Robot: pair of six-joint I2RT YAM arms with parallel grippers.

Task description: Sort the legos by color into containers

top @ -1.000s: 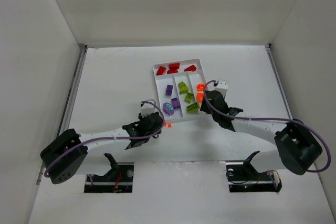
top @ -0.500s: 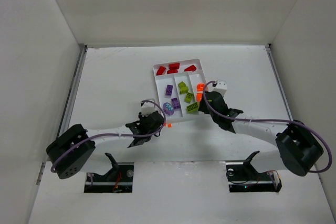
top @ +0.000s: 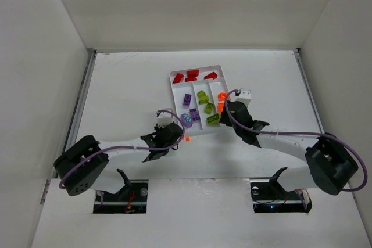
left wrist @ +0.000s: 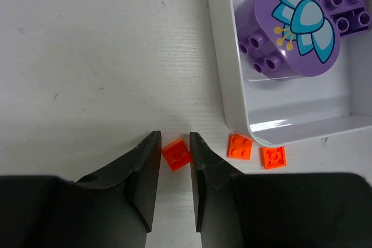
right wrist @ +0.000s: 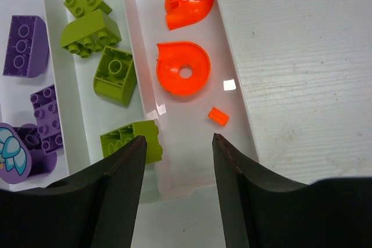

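Observation:
The white tray (top: 172,85) holds red bricks (top: 192,75) in the crosswise section, and purple (top: 188,100), lime green (top: 203,98) and orange (top: 221,96) pieces in the long ones. My left gripper (top: 180,137) is low on the table by the tray's near left corner. In the left wrist view its jaws (left wrist: 175,143) stand tight against both sides of a flat orange brick (left wrist: 176,154) lying on the table. Two more orange plates (left wrist: 239,146) (left wrist: 273,157) lie beside the tray corner. My right gripper (right wrist: 177,143) is open and empty over the near end of the orange section, near a tiny orange piece (right wrist: 219,117).
The white camera housing on my right gripper is by the tray's right side. A purple round piece with a flower print (left wrist: 289,24) fills the near end of the purple section. Side walls enclose the table.
My left arm has swung a little so the gripper sits further right, at the orange brick. The right arm has barely moved.

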